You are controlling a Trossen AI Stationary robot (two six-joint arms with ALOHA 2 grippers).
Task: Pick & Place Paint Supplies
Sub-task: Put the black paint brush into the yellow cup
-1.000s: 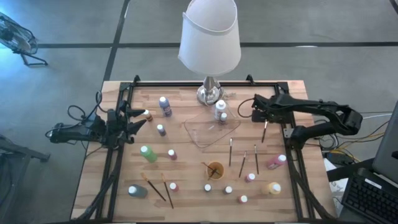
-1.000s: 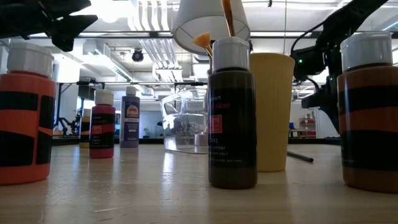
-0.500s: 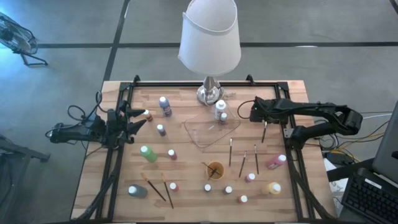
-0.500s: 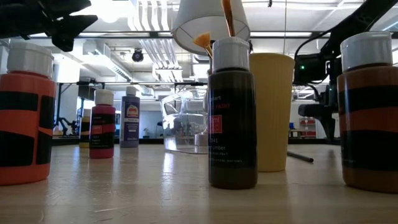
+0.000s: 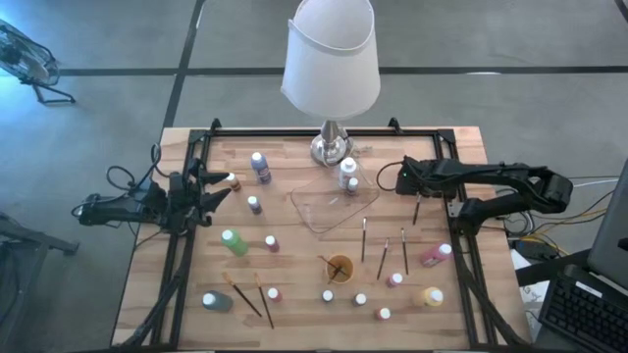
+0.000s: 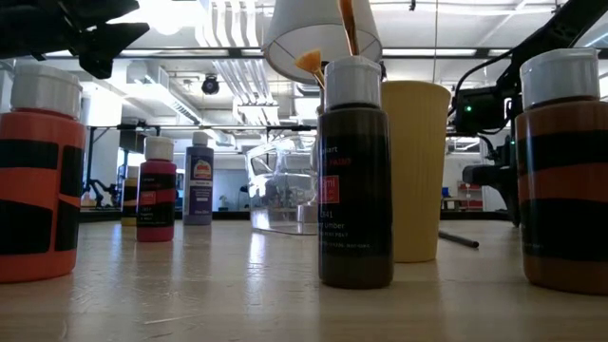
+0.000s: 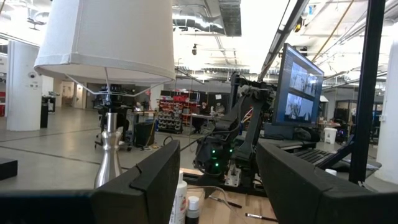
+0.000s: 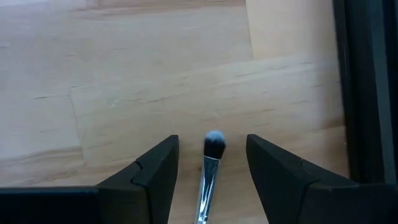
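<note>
A thin dark-handled brush (image 8: 210, 168) lies on the wooden table near the right rail, seen from above as brush (image 5: 418, 207). My right gripper (image 8: 211, 139) points down over its bristle end, open, one finger on each side of the bristles, touching nothing; from above it shows as the right gripper (image 5: 403, 179). My left gripper (image 5: 224, 186) waits open at the table's left edge, raised. Paint bottles stand about: purple (image 5: 260, 165), green (image 5: 234, 241), pink (image 5: 438, 255), yellow (image 5: 432, 296). More brushes (image 5: 383, 255) lie near the middle.
The black frame rail (image 8: 367, 93) runs close beside the brush on the table's right. A clear tray (image 5: 334, 204) lies mid-table with a bottle (image 5: 349, 178) at its far edge. A lamp (image 5: 331, 69) stands at the back, and an orange cup (image 5: 340, 267) with a brush stands nearer.
My right gripper has sunk toward the brush by the right rail and tipped to point more steeply down, shifting slightly toward the table's left. The brush has stayed where it lay.
</note>
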